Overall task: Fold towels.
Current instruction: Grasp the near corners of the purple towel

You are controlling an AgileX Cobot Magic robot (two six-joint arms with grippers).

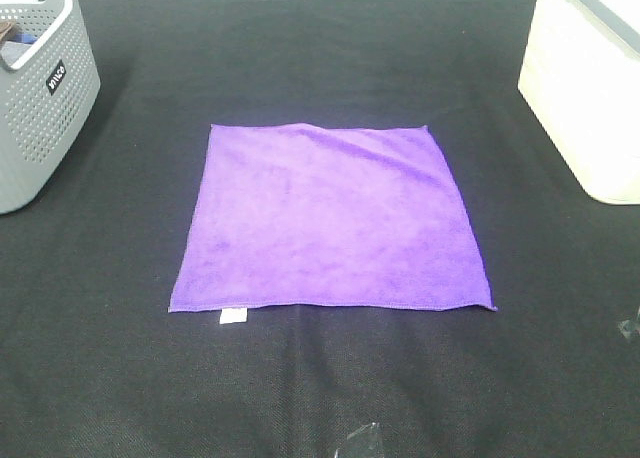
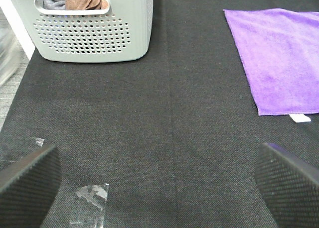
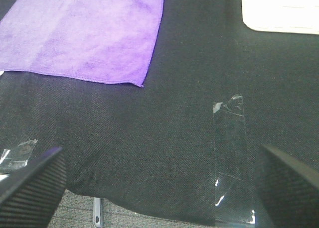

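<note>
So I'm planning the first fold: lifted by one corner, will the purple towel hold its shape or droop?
Probably droop: the purple towel lies limp and flat with soft ripples near its far edge, so it looks floppy. It seems thin, likely light. Pushed, its fuzzy pile may catch on the woven black table cover and bunch rather than slide.

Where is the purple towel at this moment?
In the exterior high view the purple towel lies spread flat at the middle of the black mat, between the grey basket on the left and the white container on the right, touching neither.
</note>
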